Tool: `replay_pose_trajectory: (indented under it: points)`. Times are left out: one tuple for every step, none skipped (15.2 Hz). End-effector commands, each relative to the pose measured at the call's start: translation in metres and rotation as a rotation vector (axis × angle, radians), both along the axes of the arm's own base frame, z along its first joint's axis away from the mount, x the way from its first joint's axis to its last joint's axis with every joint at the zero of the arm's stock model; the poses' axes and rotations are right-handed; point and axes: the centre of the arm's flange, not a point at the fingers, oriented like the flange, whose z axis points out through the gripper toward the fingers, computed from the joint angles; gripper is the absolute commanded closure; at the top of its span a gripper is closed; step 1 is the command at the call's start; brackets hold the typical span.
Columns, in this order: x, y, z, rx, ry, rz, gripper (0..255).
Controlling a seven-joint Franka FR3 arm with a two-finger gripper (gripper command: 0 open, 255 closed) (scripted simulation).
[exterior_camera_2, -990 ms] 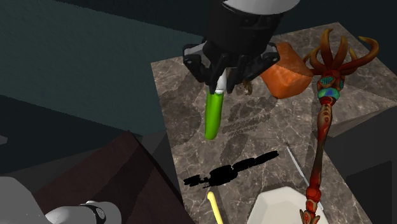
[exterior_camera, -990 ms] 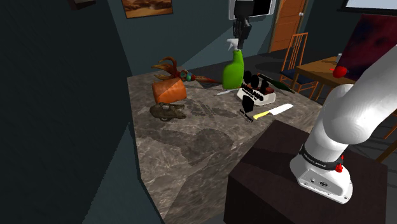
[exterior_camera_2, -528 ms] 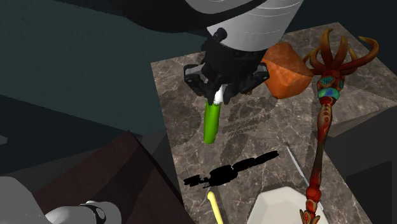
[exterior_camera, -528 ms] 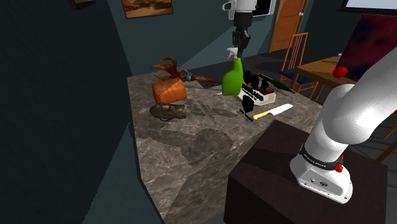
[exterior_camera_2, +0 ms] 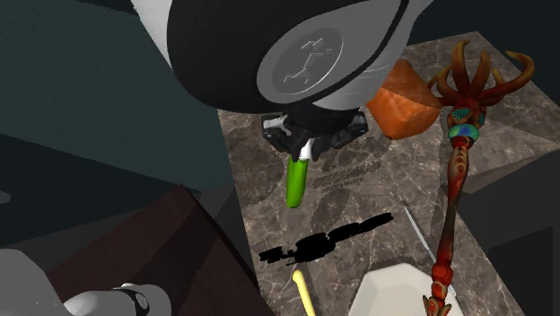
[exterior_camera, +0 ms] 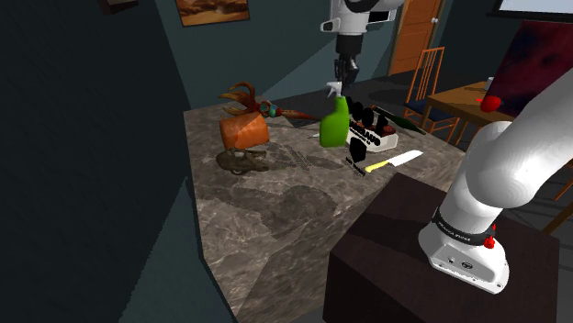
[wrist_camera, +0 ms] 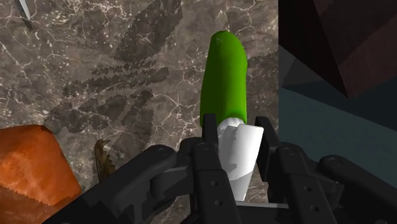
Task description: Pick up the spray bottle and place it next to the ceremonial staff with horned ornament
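Two fingers [wrist_camera: 207, 159] of the pincer [wrist_camera: 236, 149] clamp the white spray head of the bottle [wrist_camera: 224, 76], so its green body hangs straight down. That grip suits the carry, since the narrow head fits the jaws and the heavier body stays plumb below. The bottle appears to be clear of the table [exterior_camera_2: 359, 197], though how far is hard to tell. It is well apart from the staff [exterior_camera_2: 459, 171], across the table from it and close to the edge on the side away from the staff, where the surface drops off just beside the bottle. The staff lies flat along the opposite side, an orange block [exterior_camera_2: 404, 99] just beside its horned head and a white block [exterior_camera_2: 395, 287] by its other end. Between those two blocks, beside the staff's shaft, is a bare strip which looks like the natural landing spot. A thin grey blade [exterior_camera_2: 417, 229] lies near the shaft there, and a black shape [exterior_camera_2: 328, 242] lies further from it, so the approach should probably come in nearer the horned end, short of the orange block, without nudging the shaft.
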Motion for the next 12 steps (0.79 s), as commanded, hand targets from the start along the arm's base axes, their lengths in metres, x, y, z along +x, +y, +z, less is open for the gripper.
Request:
replay_pose_trajectory:
  points:
    - [0.001,-0.001,-0.011,0.0,-0.001,0.0,255]
    - [0.001,-0.001,-0.017,0.0,-0.001,0.0,255]
    - [0.001,-0.001,-0.022,0.0,-0.001,0.0,255]
    - [0.001,-0.001,-0.027,0.0,-0.001,0.0,255]
    - [0.001,-0.001,-0.033,0.0,-0.001,0.0,255]
    - [0.001,-0.001,-0.038,0.0,-0.001,0.0,255]
    - [0.001,-0.001,-0.043,0.0,-0.001,0.0,255]
    - [0.001,-0.001,-0.048,0.0,-0.001,0.0,255]
    - [0.001,-0.001,-0.054,0.0,-0.001,0.0,255]
    - [0.001,-0.001,-0.059,0.0,-0.001,0.0,255]
    - [0.001,-0.001,-0.064,0.0,-0.001,0.0,255]
    - [0.001,-0.001,-0.069,0.0,-0.001,0.0,255]
